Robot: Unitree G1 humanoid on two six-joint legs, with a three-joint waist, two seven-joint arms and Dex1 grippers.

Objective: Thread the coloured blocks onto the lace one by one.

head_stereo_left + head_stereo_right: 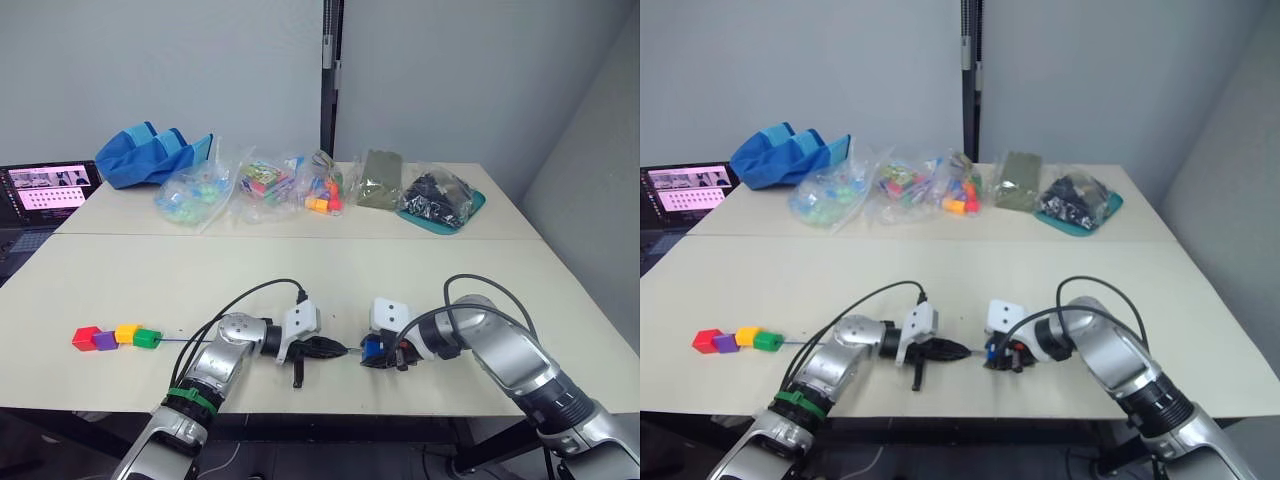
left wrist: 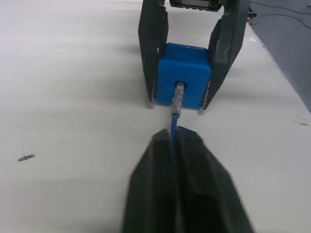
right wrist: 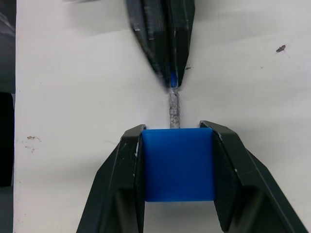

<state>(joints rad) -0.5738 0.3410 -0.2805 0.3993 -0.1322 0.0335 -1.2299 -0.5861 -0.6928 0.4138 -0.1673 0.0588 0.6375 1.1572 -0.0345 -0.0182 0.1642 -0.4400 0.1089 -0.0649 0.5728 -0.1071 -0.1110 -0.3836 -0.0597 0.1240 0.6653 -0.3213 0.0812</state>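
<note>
left pincer [image 1: 338, 350] clamped, right pincer [image 1: 368, 351] clamped

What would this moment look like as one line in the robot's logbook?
left pincer: shut on thin dark blue lace | right pincer: shut on blue plastic cube block | lace's metallic tip at block's hole | red, purple, yellow, green cube blocks: in a row

A small blue plastic cube block [image 2: 183, 75] is held at lower centre, its hole entered by the stiff pale tip of the thin dark blue lace [image 2: 177, 103]. Red, purple, yellow-orange and green blocks [image 1: 116, 337] are seen in a touching row at lower left.
</note>
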